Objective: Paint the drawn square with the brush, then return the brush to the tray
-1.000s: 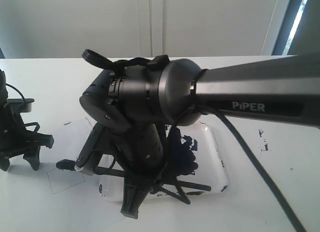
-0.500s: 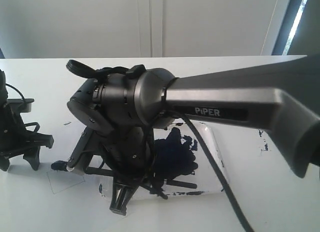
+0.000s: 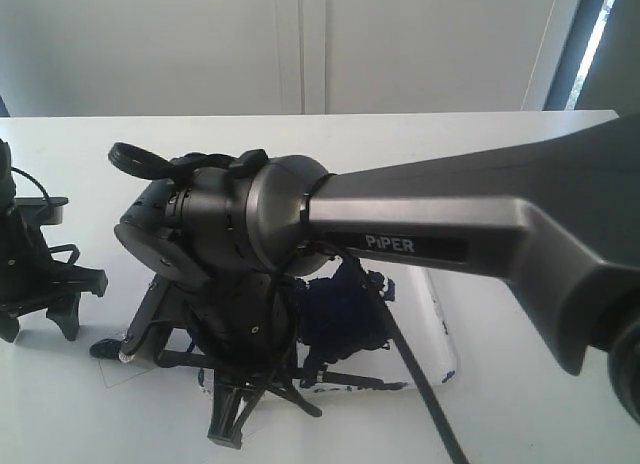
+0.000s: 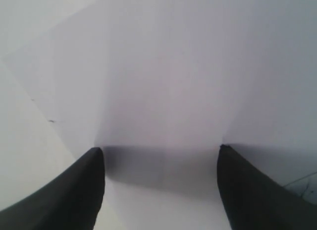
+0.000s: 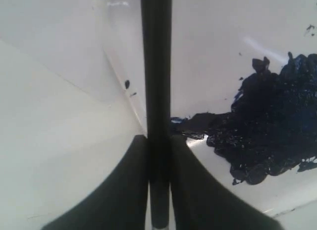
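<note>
My right gripper (image 3: pixel 250 384) reaches across to the left and is shut on the brush (image 3: pixel 180 357), a thin black stick. In the right wrist view the brush (image 5: pixel 156 66) is clamped between the right gripper's (image 5: pixel 158 139) jaws. Its dark wet tip (image 3: pixel 103 348) sits at the far-left edge of the drawn square (image 3: pixel 128 372), whose pencilled outline looks blank. The tray (image 3: pixel 441 324) lies just right of the paper, with a blue-black paint blotch (image 3: pixel 345 309); the tray (image 5: pixel 223 66) also fills the right side of the right wrist view. My left gripper (image 3: pixel 40 319) rests open at the far left, and in its wrist view the left gripper (image 4: pixel 161 150) is open over bare paper.
The white paper sheet (image 3: pixel 135 274) lies on the white table (image 3: pixel 80 164) under both grippers. The right arm (image 3: pixel 450 234) spans the scene from the right and hides much of the tray. Its cable (image 3: pixel 420 394) hangs across the tray's front. A wall stands behind the table.
The right arm has shifted a little left with the brush, keeping the tip near the square's left edge. The left arm has stayed still.
</note>
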`<state>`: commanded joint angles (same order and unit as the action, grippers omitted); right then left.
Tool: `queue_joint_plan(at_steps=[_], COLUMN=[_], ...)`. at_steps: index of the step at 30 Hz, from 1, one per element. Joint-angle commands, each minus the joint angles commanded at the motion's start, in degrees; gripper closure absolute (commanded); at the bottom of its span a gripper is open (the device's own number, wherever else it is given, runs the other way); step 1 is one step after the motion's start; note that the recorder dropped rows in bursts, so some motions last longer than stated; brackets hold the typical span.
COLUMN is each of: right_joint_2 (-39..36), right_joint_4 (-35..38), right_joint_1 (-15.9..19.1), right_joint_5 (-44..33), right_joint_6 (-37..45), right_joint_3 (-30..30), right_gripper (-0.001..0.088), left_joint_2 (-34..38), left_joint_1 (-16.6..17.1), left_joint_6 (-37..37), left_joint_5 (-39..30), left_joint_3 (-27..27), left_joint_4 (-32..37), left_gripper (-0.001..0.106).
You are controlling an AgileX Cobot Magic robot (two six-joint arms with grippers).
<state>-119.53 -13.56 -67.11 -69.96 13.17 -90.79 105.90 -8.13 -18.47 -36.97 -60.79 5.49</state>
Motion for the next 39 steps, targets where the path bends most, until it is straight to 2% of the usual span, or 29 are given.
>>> queue_joint_plan(at_steps=[15,34,39], right_joint_2=[0.0,0.1,1.4], right_joint_4=[-4.6,-4.7,-5.9], right_joint_1=[0.0,1.1,1.5], right_joint_5=[0.0,0.0,0.0], right_joint_6=[-0.1,-0.5,-0.5], right_joint_3=[0.0,0.2,4.1], right_gripper=[0.0868,0.0868,0.0868], left_joint_2=[0.0,0.0,0.0], left_joint_1=[0.0,0.0,0.0], left_joint_6=[0.2,0.2,0.2], left_joint_5=[0.0,0.1,0.8], left_joint_3=[0.0,0.0,0.0], left_joint_4=[0.1,2.3,2.7], left_gripper=[0.038,0.038,0.038])
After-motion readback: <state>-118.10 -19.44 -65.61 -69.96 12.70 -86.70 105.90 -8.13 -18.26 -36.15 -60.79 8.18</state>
